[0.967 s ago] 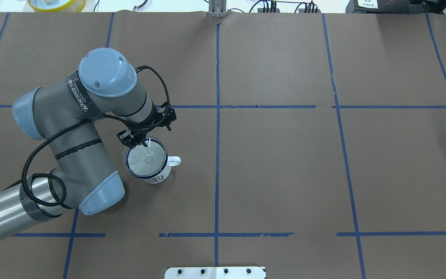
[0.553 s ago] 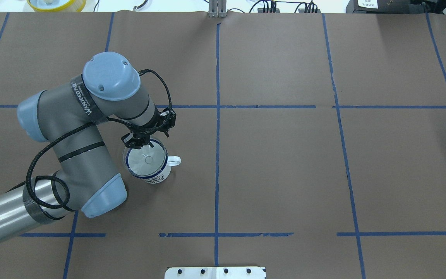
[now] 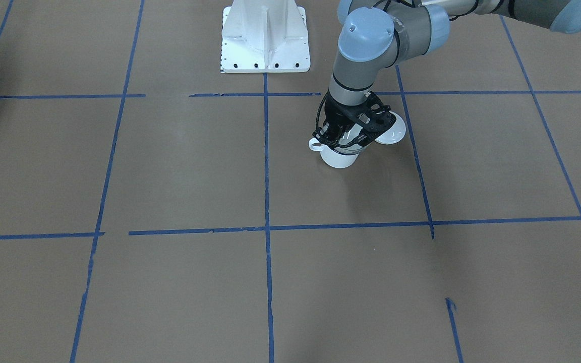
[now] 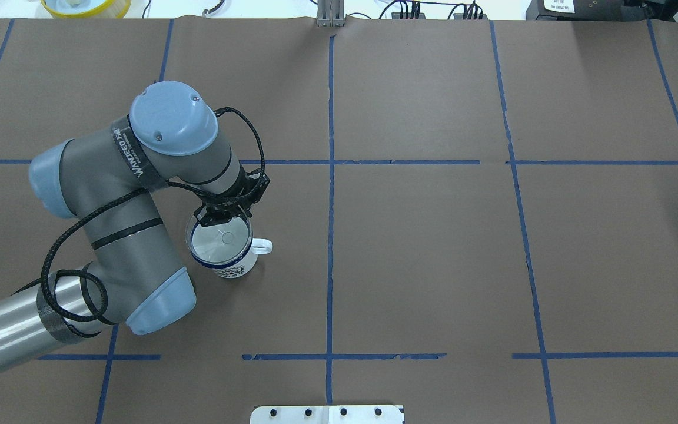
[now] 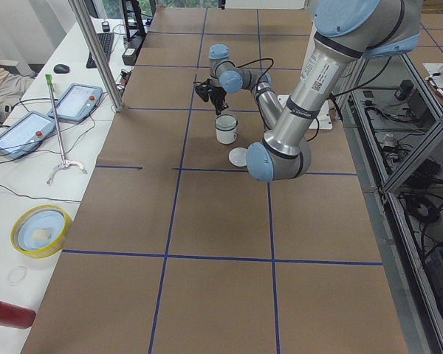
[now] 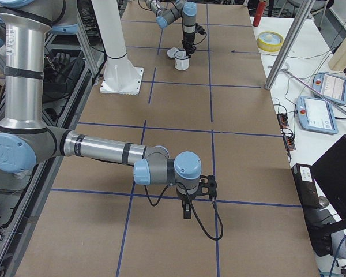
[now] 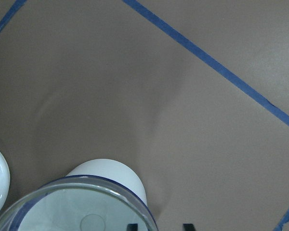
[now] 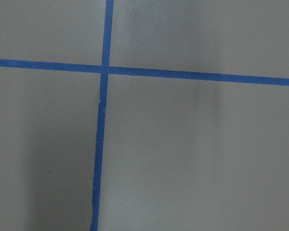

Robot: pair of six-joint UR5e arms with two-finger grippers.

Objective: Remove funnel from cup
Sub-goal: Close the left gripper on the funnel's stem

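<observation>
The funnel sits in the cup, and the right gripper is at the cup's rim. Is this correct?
No: the left gripper is at the rim of the cup, as the overhead view shows. The funnel does sit in the cup.

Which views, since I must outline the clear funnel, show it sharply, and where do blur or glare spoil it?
Overhead exterior: funnel sharp, with a pale sheen, faint against the white cup; left gripper overlaps its far rim. Left wrist-mounted: rim very close, soft-focus, cropped at the bottom edge. Exterior front-facing: mostly hidden behind the gripper. Side views: too small to tell.
</observation>
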